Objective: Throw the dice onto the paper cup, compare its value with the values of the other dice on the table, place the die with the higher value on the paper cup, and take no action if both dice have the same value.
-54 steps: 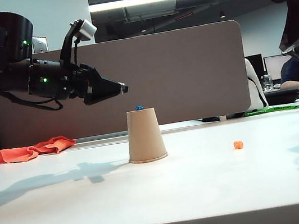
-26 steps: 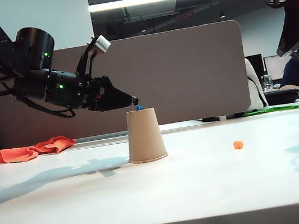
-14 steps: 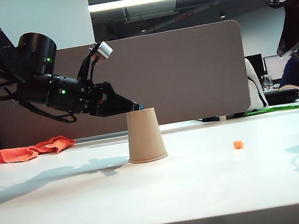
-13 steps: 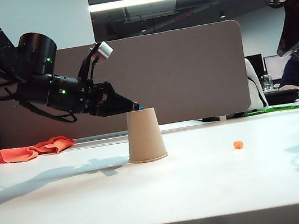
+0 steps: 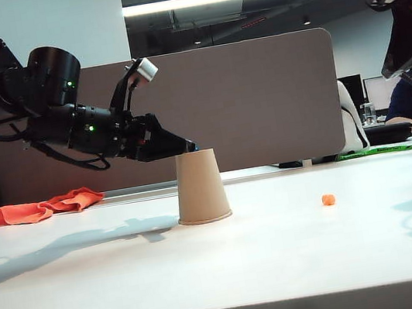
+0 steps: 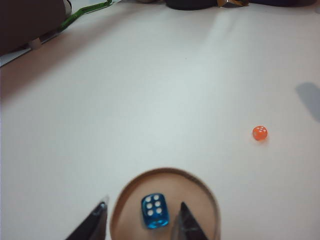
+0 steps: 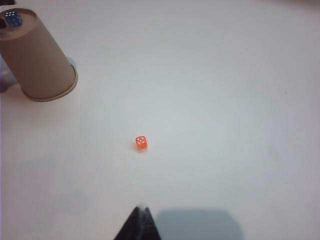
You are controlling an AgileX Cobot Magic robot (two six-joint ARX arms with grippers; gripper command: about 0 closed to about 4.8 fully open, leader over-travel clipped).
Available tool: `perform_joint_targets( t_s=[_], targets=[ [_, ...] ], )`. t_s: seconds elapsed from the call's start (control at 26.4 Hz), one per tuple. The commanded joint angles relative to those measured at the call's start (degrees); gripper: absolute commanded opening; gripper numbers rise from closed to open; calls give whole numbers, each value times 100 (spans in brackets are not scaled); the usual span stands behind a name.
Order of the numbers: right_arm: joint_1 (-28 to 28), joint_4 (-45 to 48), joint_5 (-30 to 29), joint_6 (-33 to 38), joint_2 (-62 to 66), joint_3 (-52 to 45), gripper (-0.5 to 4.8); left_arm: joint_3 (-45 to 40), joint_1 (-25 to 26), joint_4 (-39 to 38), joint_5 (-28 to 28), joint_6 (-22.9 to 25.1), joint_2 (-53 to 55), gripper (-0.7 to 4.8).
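Note:
The paper cup (image 5: 200,187) stands upside down mid-table. The tiny blue dice (image 6: 155,211) lies on its flat top (image 6: 200,192), a face with several pale pips turned up. My left gripper (image 6: 142,205) is open at the cup's top, one finger on each side of the blue cube with a gap on both sides. In the exterior view its fingertips (image 5: 188,149) hide most of the cube. The other dice, tiny and orange (image 5: 328,199) (image 6: 259,133) (image 7: 141,143), lies on the table to the cup's right. High above it my right gripper (image 7: 141,210) hangs shut, empty. The right wrist view also has the cup (image 7: 40,60) and the blue cube (image 7: 13,19).
A crumpled orange cloth (image 5: 38,208) lies at the table's far left. A brown partition (image 5: 260,99) runs along the back edge. The right arm (image 5: 404,21) hangs at the upper right.
My left gripper has come down and forward to the cup's top, still open, and now straddles the blue dice. The right arm and the orange die have not moved.

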Motion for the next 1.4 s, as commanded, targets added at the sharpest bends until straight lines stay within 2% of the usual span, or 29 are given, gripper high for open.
perform_joint_targets(
  t_s=[0.04, 0.19, 0.49, 1.1, 1.14, 1.18, 1.4],
  targets=[
    [4, 35, -28, -11, -13, 28, -6, 31, -68, 125, 72, 7, 22, 184],
    [4, -68, -26, -13, -13, 28, -6, 31, -195, 369, 66, 9, 22, 184],
    [4, -146, -26, -13, -15, 28, -6, 31, -232, 365, 46, 4, 22, 184],
    [4, -79, -24, -13, -13, 28, -6, 31, -234, 13, 70, -15, 22, 172],
    [4, -81, -24, -13, -15, 28, -6, 31, -234, 13, 70, -15, 22, 161],
    [4, -81, -24, -13, -13, 28, -6, 31, -234, 15, 68, -15, 22, 122],
    [4, -77, -24, -13, -13, 28, -6, 31, -234, 15, 66, -15, 22, 119]
  ],
)
